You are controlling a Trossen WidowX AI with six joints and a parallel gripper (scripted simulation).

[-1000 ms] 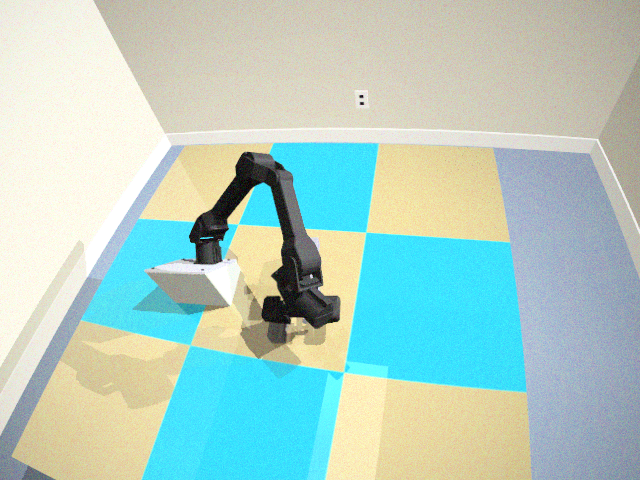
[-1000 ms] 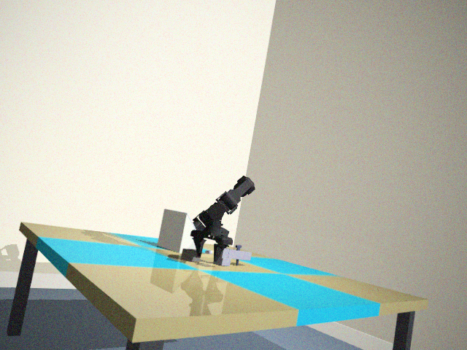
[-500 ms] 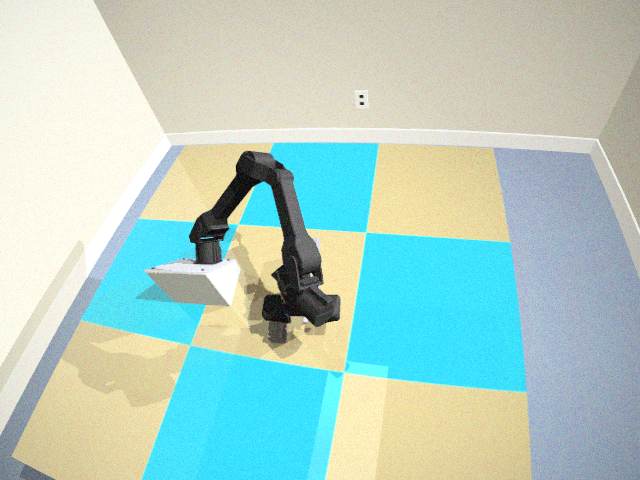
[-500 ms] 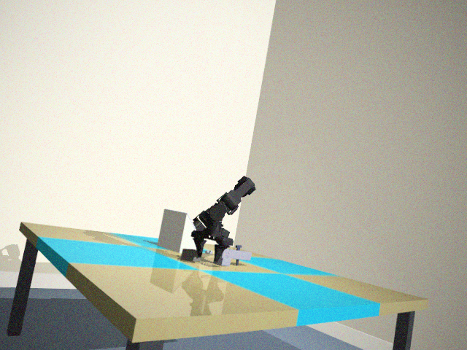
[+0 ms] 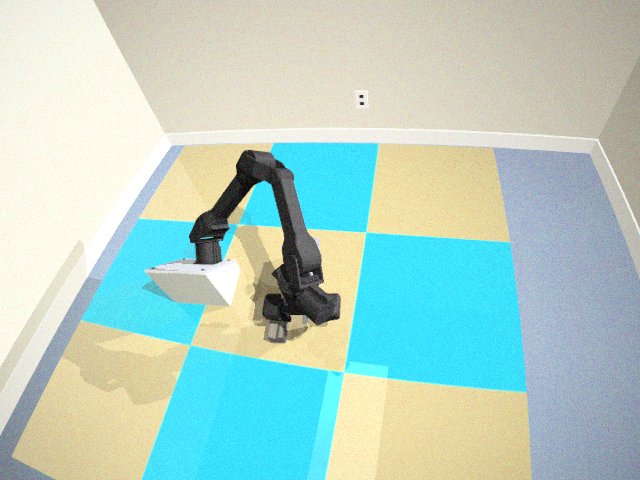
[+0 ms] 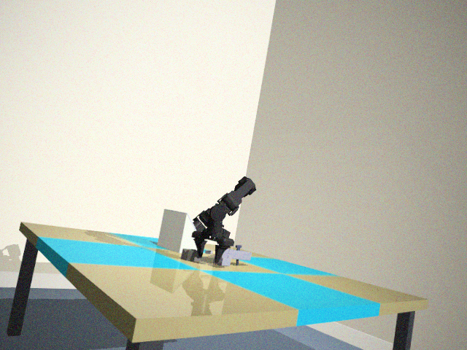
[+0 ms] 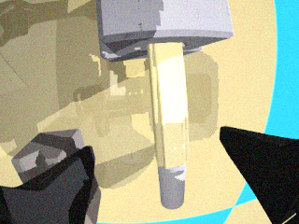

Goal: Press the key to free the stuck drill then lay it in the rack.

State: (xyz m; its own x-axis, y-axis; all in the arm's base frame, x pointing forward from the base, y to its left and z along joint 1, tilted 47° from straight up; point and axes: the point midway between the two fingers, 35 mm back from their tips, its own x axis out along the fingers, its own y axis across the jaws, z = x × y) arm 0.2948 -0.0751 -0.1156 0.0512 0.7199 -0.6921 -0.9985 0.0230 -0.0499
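The drill (image 7: 172, 103), cream with a grey end, sticks out of a lavender block (image 7: 196, 19) (image 6: 230, 257). My gripper (image 7: 159, 143) (image 6: 209, 257) is open and empty, its fingers spread on either side of the drill, low over the table. The rack, a small dark grey grooved block (image 7: 44, 151) (image 5: 276, 332) (image 6: 187, 254), stands beside the left finger in the wrist view. A dark-capped post (image 6: 238, 247), which may be the key, stands at the lavender block in the exterior view. In the top view the arm hides the drill and most of the lavender block.
The arm's white wedge-shaped base (image 5: 191, 286) (image 6: 171, 230) stands on the checkered table (image 5: 439, 289) (image 6: 263, 289), to the left of the rack in the top view. Walls stand beyond the table.
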